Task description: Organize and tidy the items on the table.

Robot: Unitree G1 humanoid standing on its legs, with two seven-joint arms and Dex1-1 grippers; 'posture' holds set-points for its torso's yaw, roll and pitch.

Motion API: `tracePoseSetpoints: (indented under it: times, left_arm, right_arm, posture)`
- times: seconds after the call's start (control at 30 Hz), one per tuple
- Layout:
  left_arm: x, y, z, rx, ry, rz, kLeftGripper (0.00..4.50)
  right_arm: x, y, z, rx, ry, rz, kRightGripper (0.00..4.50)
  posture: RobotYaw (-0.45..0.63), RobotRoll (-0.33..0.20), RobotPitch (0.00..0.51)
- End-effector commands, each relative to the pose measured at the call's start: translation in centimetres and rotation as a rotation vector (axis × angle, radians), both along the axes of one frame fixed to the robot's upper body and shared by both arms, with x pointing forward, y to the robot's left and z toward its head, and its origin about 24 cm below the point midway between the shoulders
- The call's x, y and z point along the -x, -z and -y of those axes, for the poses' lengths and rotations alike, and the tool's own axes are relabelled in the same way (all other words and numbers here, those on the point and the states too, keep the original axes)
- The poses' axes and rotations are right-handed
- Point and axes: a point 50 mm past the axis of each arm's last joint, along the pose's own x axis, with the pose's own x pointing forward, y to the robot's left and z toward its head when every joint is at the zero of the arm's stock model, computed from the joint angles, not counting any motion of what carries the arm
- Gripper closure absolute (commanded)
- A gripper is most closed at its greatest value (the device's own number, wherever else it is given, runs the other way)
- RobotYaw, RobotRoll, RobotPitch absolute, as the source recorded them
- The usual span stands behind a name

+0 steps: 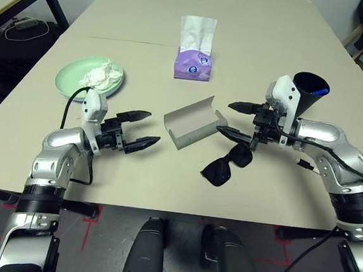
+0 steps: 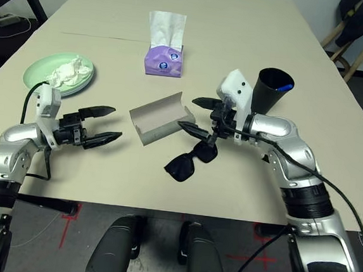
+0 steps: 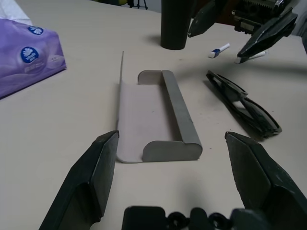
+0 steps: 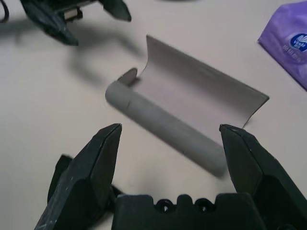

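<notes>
You see the grey glasses case (image 1: 194, 122) lying open in the middle of the surface (image 1: 253, 40) between your left hand (image 1: 139, 130) and right hand (image 1: 235, 120), both released and holding nothing, while your left wrist view adds pens (image 3: 218, 50) by the black cup (image 3: 176, 24).

The right forearm hides the foot of the black cup (image 1: 310, 91), and the blue thing inside it is too small to tell. The crumpled tissue (image 1: 102, 75) covers part of the green plate (image 1: 72, 79). The right fingers (image 1: 236, 134) overlap the far end of the sunglasses (image 1: 227, 164).
</notes>
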Motion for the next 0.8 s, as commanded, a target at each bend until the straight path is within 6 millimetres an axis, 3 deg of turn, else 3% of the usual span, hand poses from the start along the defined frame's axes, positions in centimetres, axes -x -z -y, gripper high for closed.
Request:
tracePoseSetpoints:
  times: [0.03, 0.57, 0.8]
  left_arm:
    - [0.5, -0.1, 0.5, -0.014, 0.038, 0.021, 0.03]
    - [1.9, 0.9, 1.3, -0.093, 0.256, 0.109, 0.03]
    - [2.2, 0.8, 1.3, -0.134, 0.316, 0.125, 0.03]
  right_arm:
    - [1.1, -0.5, -0.9, 0.090, -0.095, 0.001, 0.00]
    - [0.6, -1.6, -2.9, 0.433, -0.261, 0.127, 0.00]
    - [0.4, -1.7, -3.4, 0.498, -0.317, 0.193, 0.00]
  posture:
    - [0.21, 0.000, 0.188]
    - [0.20, 0.000, 0.200]
    - [0.20, 0.000, 0.197]
